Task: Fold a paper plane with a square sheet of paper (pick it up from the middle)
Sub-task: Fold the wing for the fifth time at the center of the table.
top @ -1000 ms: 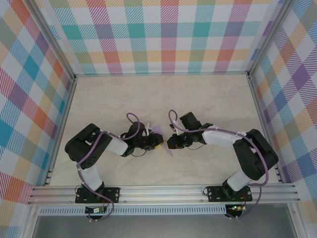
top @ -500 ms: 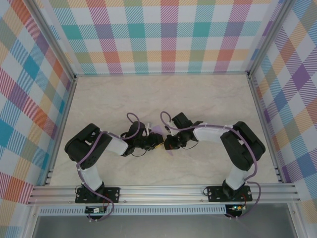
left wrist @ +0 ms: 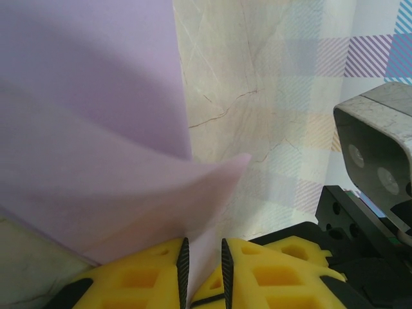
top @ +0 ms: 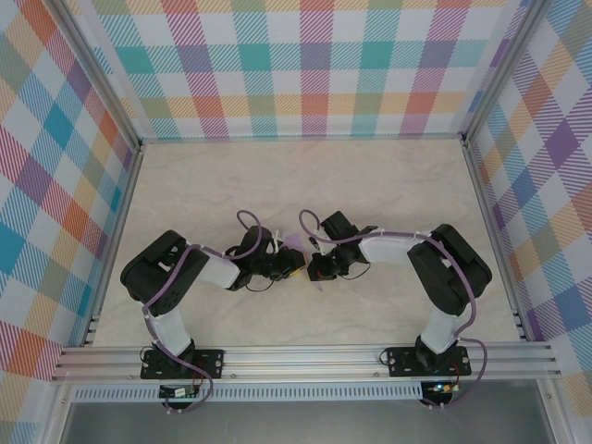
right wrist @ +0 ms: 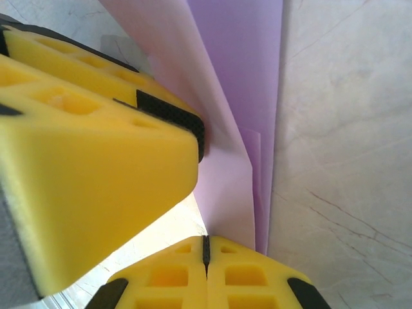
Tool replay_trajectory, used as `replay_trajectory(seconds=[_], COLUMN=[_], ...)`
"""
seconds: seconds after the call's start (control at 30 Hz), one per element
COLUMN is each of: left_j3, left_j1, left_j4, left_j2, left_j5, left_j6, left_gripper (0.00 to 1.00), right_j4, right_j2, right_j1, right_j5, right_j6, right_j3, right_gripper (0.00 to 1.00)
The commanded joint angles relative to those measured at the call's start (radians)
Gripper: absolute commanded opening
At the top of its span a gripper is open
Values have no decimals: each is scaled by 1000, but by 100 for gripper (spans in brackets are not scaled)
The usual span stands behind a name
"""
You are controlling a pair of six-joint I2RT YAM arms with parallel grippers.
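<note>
The lavender square sheet of paper [top: 294, 243] is partly folded and stands up off the table between the two grippers. My left gripper [top: 292, 269] is partly open around it. In the left wrist view the paper [left wrist: 90, 96] runs down into the narrow gap of that gripper [left wrist: 202, 241]. My right gripper [top: 320, 268] is shut, its jaws pressed flat together [right wrist: 206, 237]. The paper's [right wrist: 238, 77] lower tip passes behind its right finger, and I see no paper in the seam. The left gripper's fingers [right wrist: 96, 135] straddle the sheet just above.
The pale marble-patterned tabletop [top: 388, 185] stretches behind and to both sides of the grippers. Plaid walls [top: 305, 65] close the back and sides. The right wrist camera housing [left wrist: 376, 161] sits close to the left gripper.
The right arm has come down until its gripper sits against the paper next to the left gripper, and its jaws have closed fully. The left arm has stayed put.
</note>
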Motion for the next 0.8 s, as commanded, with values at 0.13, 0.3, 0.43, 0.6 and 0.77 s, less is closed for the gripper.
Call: replay_trajectory(seconds=[0.13, 0.3, 0.43, 0.6, 0.77], left_j3=[8, 20, 28, 27, 30], left_j1=[-5, -1, -2, -2, -2], left_j4=[-168, -254, -282, -287, -298], left_j2=[15, 2, 9, 20, 27], left_j5=[-129, -173, -183, -187, -191], left_j6=[10, 25, 27, 23, 21], left_gripper=[20, 19, 17, 15, 14], right_j4=[-52, -56, -61, -68, -74], right_j2=[12, -10, -27, -46, -70], right_j1=[2, 1, 2, 2, 1], right_j5=[-15, -27, -38, -43, -49], right_j6=[-12, -21, -25, -27, -29], right_j3=[-47, -80, -101, -129, -148], right_gripper=[0, 0, 0, 0, 0])
